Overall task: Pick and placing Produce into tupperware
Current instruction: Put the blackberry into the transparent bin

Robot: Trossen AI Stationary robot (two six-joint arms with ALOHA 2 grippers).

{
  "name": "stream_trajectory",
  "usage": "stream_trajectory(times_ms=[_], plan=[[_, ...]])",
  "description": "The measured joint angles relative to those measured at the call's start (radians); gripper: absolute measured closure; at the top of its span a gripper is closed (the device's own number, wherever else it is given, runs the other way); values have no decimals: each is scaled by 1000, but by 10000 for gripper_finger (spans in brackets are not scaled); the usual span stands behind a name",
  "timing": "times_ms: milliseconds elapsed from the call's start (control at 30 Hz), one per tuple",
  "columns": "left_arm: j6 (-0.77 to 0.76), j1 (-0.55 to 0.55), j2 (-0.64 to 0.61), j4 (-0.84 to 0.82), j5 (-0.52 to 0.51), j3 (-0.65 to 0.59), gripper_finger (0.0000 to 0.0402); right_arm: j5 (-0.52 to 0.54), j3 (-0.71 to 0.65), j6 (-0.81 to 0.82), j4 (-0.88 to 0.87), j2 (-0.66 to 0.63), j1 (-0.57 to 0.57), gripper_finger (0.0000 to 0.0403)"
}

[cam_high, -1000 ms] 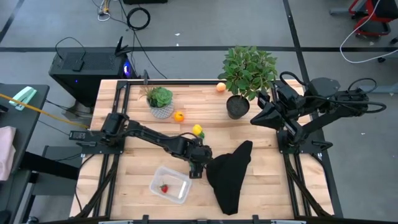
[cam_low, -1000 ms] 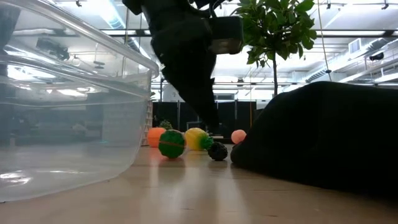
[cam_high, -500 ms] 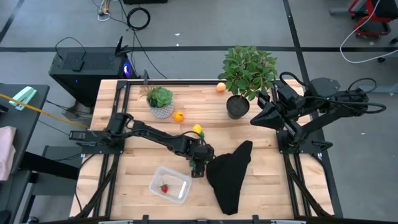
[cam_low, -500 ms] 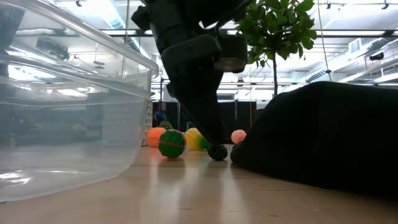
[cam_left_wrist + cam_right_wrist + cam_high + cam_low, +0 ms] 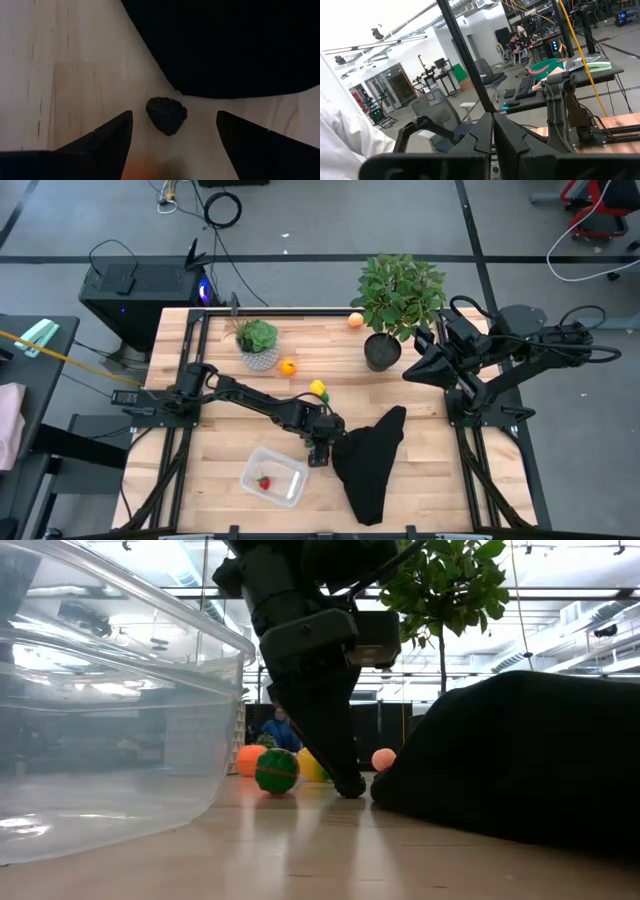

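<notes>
Produce lay scattered over the wooden worktop. A small dark, bumpy berry-shaped piece sat on the bare wood, just beside the edge of the black cloth; its surface was knobbly, near black, rounded with one blunter end. The left tool was lowered over it, fingers spread wide, one to each side of the berry and apart from it, tips at or near the wood. In the low view the same tool reached down to the worktop beside the cloth.

Other pieces: a yellow one with green at one side, near the left arm's forearm; an orange one just beside the small potted plant; a peach-orange one near the far edge, next to the tall potted plant. The low view also showed a green ball-shaped piece in front of the yellow and orange ones.

Tupperware: clear, shallow, rounded corners, near the front edge of the worktop, well apart from the berry. One small red piece with a green top lay inside it.

The right tool was parked at the right side, raised beside the tall plant, fingers closed on nothing.
</notes>
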Motion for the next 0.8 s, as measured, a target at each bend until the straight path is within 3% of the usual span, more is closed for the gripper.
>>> stream_trajectory(times_ms=[800], plan=[[-6,1,16,35,27,-4,177,0,0,0,0,0,0,380]])
